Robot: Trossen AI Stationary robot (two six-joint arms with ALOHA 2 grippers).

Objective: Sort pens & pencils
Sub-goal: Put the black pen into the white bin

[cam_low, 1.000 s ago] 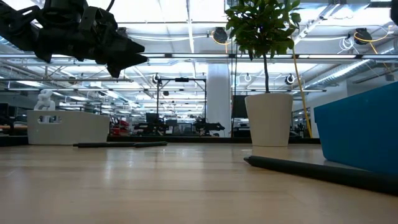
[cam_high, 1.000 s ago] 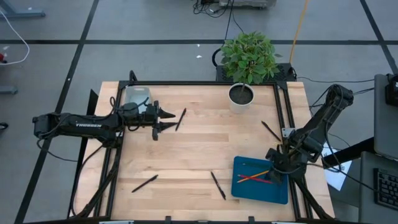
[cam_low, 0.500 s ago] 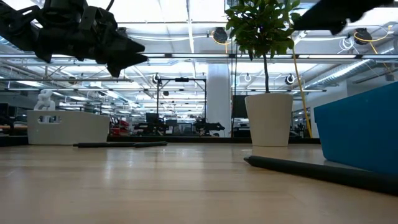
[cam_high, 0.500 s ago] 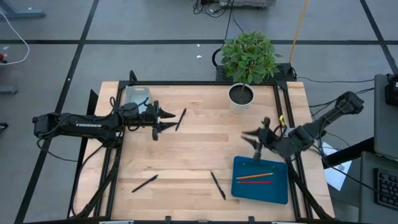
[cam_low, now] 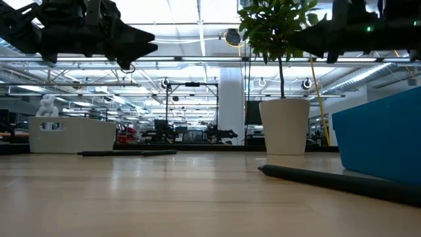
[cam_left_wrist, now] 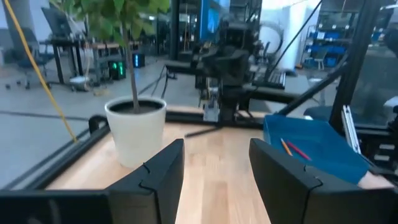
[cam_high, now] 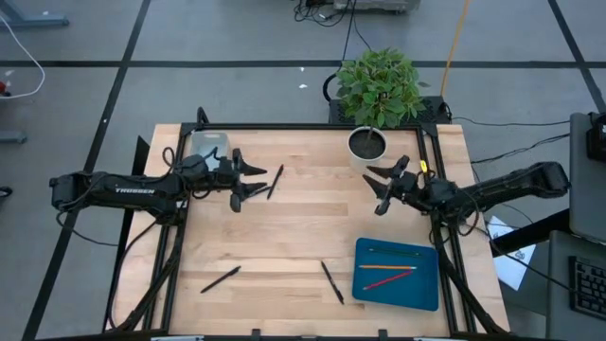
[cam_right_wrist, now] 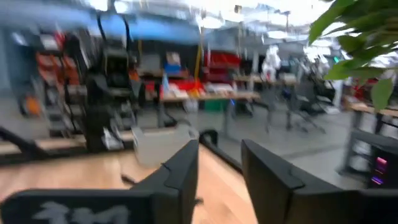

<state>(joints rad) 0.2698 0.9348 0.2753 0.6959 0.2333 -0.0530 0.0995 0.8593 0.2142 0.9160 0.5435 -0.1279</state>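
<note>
From up top I see pencils (cam_high: 388, 274) in the blue tray (cam_high: 424, 294) lower right, pens (cam_high: 330, 281) scattered on the table — the low view hides the pencils. Left gripper (cam_high: 256, 179) and right gripper (cam_high: 377, 188) both hover spread, empty.

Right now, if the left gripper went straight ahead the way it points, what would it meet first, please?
Probably nothing on the table: the left gripper, open, points across at the right gripper, passing above the pen; height is unclear.

Orange and red pencils (cam_high: 388, 274) lie in a blue tray (cam_high: 425, 295); black pens (cam_high: 330, 281) beside it on the pale wood tabletop (cam_high: 294, 227).
</note>
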